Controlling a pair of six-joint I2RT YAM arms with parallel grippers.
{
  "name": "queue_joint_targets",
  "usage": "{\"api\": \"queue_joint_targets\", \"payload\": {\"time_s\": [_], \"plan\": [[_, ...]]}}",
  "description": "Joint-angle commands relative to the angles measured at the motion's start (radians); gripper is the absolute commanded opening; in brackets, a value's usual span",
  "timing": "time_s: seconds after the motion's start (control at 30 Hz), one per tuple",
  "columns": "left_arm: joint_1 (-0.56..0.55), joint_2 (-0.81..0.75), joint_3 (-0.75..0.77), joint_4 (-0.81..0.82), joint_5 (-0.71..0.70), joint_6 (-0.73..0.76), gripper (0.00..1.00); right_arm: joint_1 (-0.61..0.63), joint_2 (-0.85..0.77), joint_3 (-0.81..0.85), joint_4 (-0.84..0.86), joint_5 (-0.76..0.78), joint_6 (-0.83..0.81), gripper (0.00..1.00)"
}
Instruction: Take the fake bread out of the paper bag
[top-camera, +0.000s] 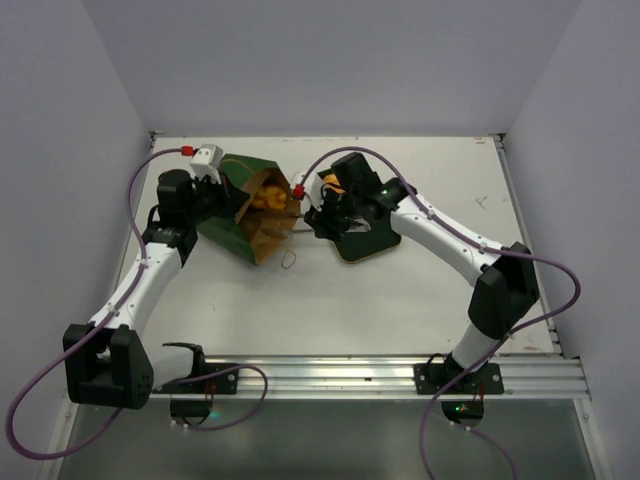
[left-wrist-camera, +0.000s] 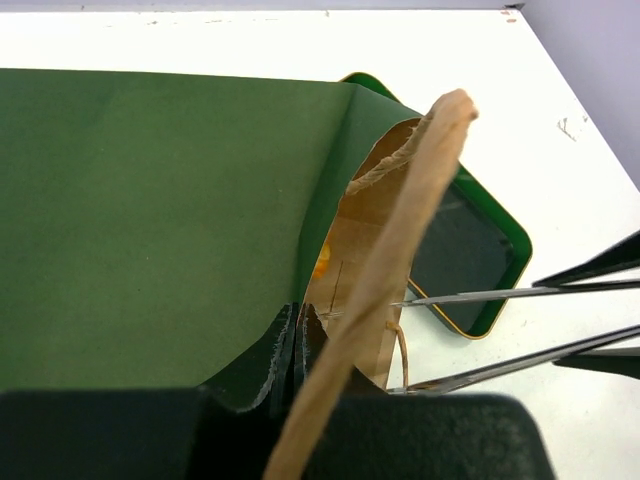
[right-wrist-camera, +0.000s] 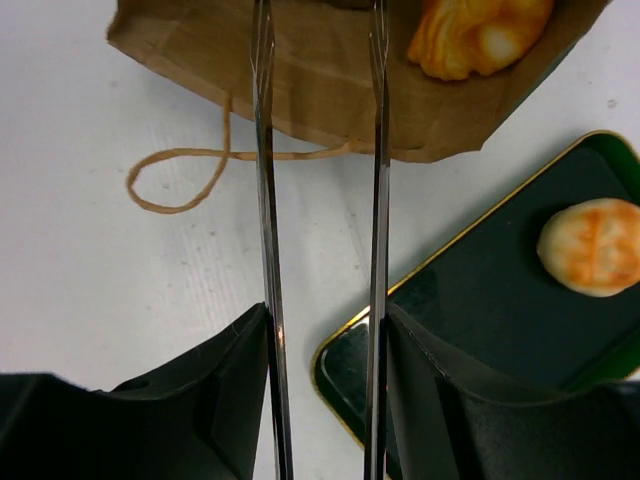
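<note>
One bun (right-wrist-camera: 592, 246) sits on the tray (right-wrist-camera: 480, 310); more fake bread (top-camera: 268, 197) lies inside the paper bag (left-wrist-camera: 150, 220) (tipped over on the worktop (right-wrist-camera: 120, 280)). The left gripper (left-wrist-camera: 297, 352) pinches its rim; the right gripper (right-wrist-camera: 318, 15) is narrowly parted, seemingly empty.

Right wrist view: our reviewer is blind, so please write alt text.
The right end effector, its thin fingers apart, points at the open paper bag, where a golden pastry lies. Another bun sits on the green tray.
</note>
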Motion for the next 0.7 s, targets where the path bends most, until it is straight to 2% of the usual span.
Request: {"api": "queue_joint_targets", "payload": {"time_s": [0.0, 0.3, 0.67], "plan": [[0.004, -0.045, -0.014, 0.027, 0.045, 0.004, 0.0, 0.038, 0.01, 0.046, 0.087, 0.144, -0.169, 0.51], [0.004, -0.051, -0.035, 0.029, 0.103, 0.023, 0.0, 0.125, 0.055, 0.047, 0.113, 0.221, -0.362, 0.53], [0.004, -0.052, -0.04, 0.024, 0.129, 0.032, 0.0, 0.222, 0.061, 0.032, 0.133, 0.273, -0.516, 0.55]]}}
